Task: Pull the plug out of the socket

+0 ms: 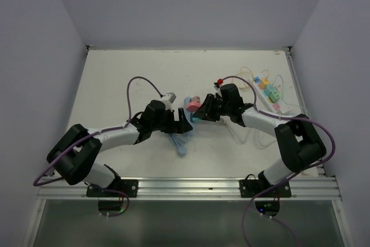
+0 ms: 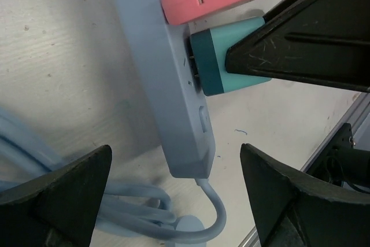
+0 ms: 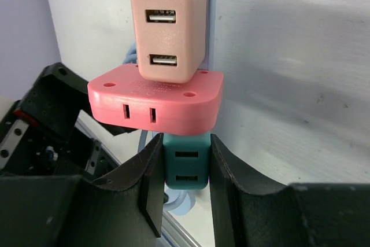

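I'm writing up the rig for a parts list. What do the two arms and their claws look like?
Both arms match: the left arm and right arm have white links between bulky black joint housings. A purple cable loops along each. The left claw and right claw have matte black, wedge-shaped fingers, one showing fine scratches.

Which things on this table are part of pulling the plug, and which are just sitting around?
In the job: teal plug, gripped by the right end effector; blue power strip, straddled by the open left end effector.
Just there: pink adapter and beige USB charger on the same strip; second strip with coloured plugs, far right.
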### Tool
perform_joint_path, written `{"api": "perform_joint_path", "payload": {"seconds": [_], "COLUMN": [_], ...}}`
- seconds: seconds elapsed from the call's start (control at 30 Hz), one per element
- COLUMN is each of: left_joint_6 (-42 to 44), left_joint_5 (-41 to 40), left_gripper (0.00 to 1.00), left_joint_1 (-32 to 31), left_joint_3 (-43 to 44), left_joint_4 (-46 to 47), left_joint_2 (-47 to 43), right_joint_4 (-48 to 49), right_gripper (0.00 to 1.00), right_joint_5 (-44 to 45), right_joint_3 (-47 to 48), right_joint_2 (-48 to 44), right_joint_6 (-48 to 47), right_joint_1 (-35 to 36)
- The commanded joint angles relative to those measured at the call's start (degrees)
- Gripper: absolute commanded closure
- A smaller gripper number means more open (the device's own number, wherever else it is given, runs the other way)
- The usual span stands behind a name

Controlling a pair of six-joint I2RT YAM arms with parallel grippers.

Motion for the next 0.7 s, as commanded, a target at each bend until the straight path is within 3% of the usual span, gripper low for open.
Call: {"api": "perform_joint_path", "payload": {"seconds": [0.0,0.13,0.3,0.4,0.43,0.53,0.57,0.6,0.67], "left_joint_6": [2.21,2.91,3.00,3.00,3.00,2.57,2.56,2.39,1.86], "left_joint_5": [4.03,3.24,0.26,-2.90,-4.65,-8.43,-10.88,-12.21,-16.87], "left_gripper": [0.05,0.10,0.25,0.45,0.61,0.82,0.94,1.00,1.00], "left_joint_1": [0.14,0.14,0.14,0.14,0.14,0.22,0.23,0.23,0.22], "left_joint_3": [2.87,4.54,6.21,6.91,7.18,7.62,7.71,8.06,8.50], "left_joint_4": [4.01,2.69,1.37,0.06,-0.99,-3.62,-4.42,-5.30,-8.46], "left_joint_2": [1.69,4.24,5.56,5.22,4.95,3.99,3.90,3.55,3.37], "right_joint_4": [8.49,9.63,10.86,10.86,10.60,9.73,9.46,9.46,8.67], "right_gripper": [1.00,1.00,1.00,1.00,1.00,1.00,1.00,1.00,1.00], "right_joint_5": [-4.33,-5.21,-5.65,-5.74,-5.74,-5.04,-4.95,-4.69,-4.25], "right_joint_3": [4.14,4.49,4.23,4.14,4.06,3.97,3.62,3.44,2.91], "right_joint_2": [-0.63,-1.34,-1.60,-1.86,-1.95,-2.30,-2.74,-3.01,-3.97], "right_joint_6": [2.31,3.18,4.41,4.59,4.59,4.51,4.50,4.59,4.94], "right_joint_1": [0.11,0.20,0.46,0.90,1.17,1.61,1.70,1.78,1.78]}}
